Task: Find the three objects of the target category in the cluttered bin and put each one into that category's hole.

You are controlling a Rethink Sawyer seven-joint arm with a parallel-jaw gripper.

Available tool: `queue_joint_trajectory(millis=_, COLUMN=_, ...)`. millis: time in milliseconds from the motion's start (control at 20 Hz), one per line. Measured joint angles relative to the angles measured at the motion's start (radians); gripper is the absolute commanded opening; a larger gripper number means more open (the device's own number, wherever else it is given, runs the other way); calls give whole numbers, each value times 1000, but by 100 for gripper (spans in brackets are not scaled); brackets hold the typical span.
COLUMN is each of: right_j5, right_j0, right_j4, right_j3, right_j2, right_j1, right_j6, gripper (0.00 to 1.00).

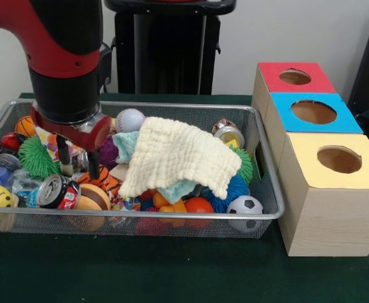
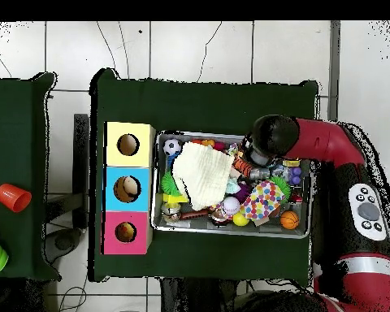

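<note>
The hand [image 1: 77, 163] hangs with its two fingers spread apart and empty inside the left end of the wire bin [image 1: 270, 208], its tips just above an orange striped toy [image 1: 102, 180] and beside a crushed soda can [image 1: 57, 192] that lies on its side, its long axis running left to right with its top toward the bin's left end. A pale yellow cloth [image 1: 178, 154] drapes over the middle of the clutter, with a baseball [image 1: 129, 119] behind it and a small soccer ball [image 1: 244, 205] at the front right corner. To the right of the bin, on the green tabletop [image 1: 140, 271], stand three wooden boxes [image 1: 326, 202] with red, blue and yellow tops, each with a round hole.

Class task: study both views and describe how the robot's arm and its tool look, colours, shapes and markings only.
The arm has thick rounded red shells joined by black cylindrical sections; overhead, a grey oval button panel sits on it. The tool has a red-and-silver base with two thin dark fingers.
</note>
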Motion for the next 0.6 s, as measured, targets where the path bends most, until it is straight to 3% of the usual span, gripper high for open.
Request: queue_joint_trajectory(millis=600, right_j5=-42, right_j0=10, right_j4=0, right_j3=19, right_j2=0, right_j1=34, right_j6=0, gripper=100)
